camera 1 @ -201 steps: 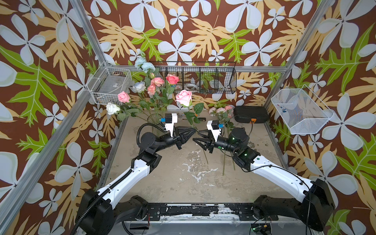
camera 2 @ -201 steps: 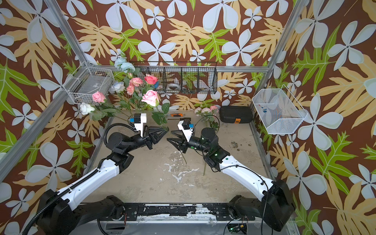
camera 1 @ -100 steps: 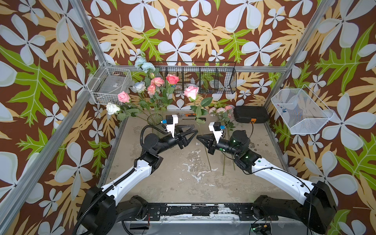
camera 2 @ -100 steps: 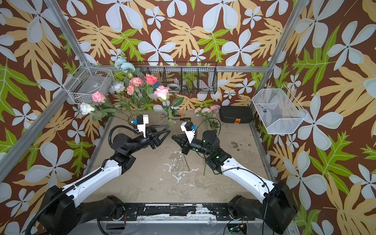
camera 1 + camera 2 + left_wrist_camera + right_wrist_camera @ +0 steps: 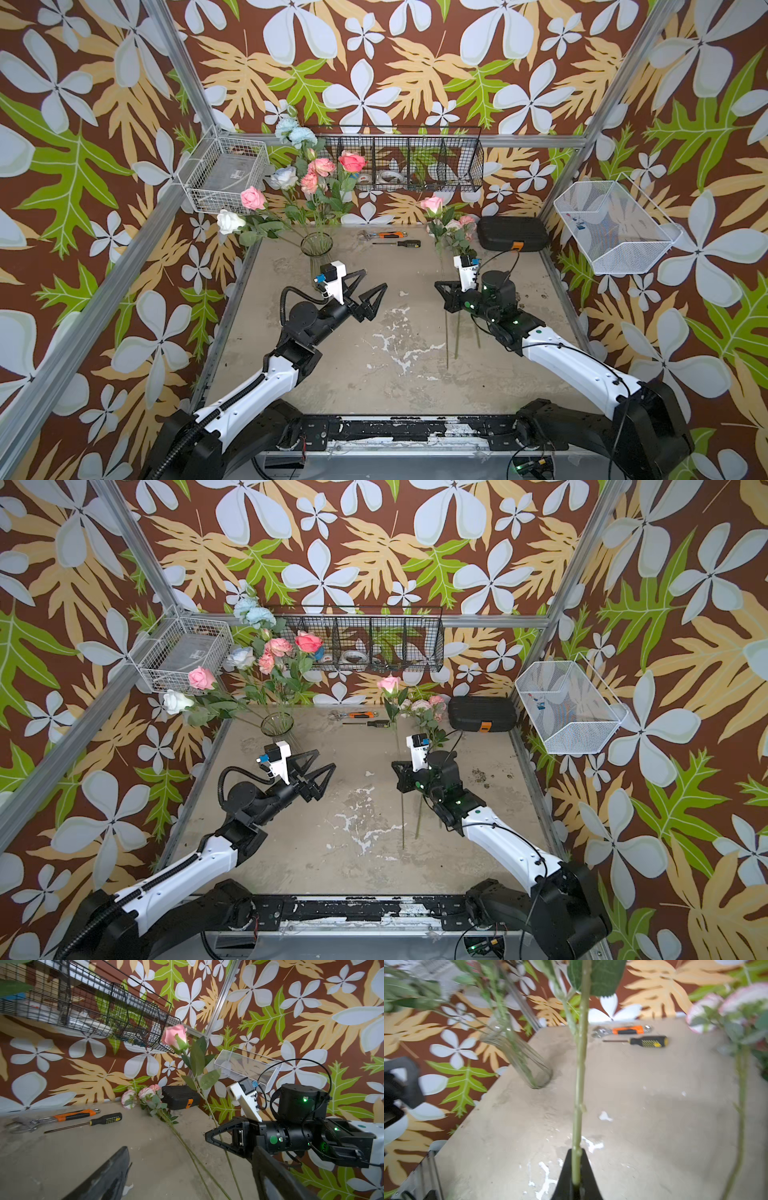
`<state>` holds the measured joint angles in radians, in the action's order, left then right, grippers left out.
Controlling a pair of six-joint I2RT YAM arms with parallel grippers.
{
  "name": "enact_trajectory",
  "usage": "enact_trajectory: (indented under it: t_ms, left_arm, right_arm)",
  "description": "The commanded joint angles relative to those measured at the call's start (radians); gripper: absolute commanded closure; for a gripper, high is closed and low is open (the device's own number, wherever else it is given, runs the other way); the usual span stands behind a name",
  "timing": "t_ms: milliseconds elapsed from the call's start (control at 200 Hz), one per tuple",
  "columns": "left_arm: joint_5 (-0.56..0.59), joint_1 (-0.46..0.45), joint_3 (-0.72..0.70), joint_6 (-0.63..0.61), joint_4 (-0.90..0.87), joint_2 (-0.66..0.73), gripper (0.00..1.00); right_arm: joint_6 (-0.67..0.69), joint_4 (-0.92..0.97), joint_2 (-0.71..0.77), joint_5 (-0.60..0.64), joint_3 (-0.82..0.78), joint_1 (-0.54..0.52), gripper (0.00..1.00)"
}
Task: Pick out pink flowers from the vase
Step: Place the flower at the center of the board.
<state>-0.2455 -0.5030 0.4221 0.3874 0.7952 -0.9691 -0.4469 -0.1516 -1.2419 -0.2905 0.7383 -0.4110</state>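
The ribbed glass vase (image 5: 316, 245) (image 5: 277, 725) (image 5: 517, 1053) stands at the back left of the table. It holds several pink flowers (image 5: 351, 161) (image 5: 308, 641) along with white and pale blue ones. My right gripper (image 5: 439, 286) (image 5: 397, 766) (image 5: 576, 1167) is shut on the green stem (image 5: 579, 1084) of a pink rose (image 5: 432, 204) (image 5: 389, 683) (image 5: 174, 1036), which stands upright right of centre. More pink flowers (image 5: 463, 222) (image 5: 145, 1093) lie on the table behind it. My left gripper (image 5: 375, 278) (image 5: 326, 758) (image 5: 189, 1157) is open and empty, right of the vase.
An orange-handled wrench (image 5: 384, 235) and a screwdriver (image 5: 399, 244) lie at the back. A black case (image 5: 511, 234) sits at the back right. Wire baskets hang on the walls: white left (image 5: 226, 174), black at the back (image 5: 399, 164), white right (image 5: 615, 224).
My left gripper opened, let go of the rose stem and drew back left. My right gripper shut on the stem and carried the rose to the right.
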Motion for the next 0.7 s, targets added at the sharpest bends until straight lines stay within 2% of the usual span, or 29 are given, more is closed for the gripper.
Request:
enact_trajectory:
  t_ms: [0, 195, 370, 691]
  left_arm:
    - [0.060, 0.000, -0.027, -0.038, -0.020, 0.019, 0.08]
    - [0.065, 0.000, -0.025, -0.044, -0.020, -0.008, 0.08]
    - [0.040, 0.000, -0.005, -0.047, -0.031, -0.037, 0.08]
    - [0.061, 0.000, -0.020, -0.056, -0.051, -0.026, 0.08]
  right_arm:
    - [-0.039, 0.117, -0.068, 0.028, 0.059, 0.037, 1.00]
    - [-0.020, 0.241, -0.315, 0.037, 0.252, 0.058, 1.00]
    - [-0.047, 0.264, -0.492, 0.041, 0.374, 0.062, 1.00]
    - [0.016, 0.403, -0.704, 0.224, 0.551, 0.060, 1.00]
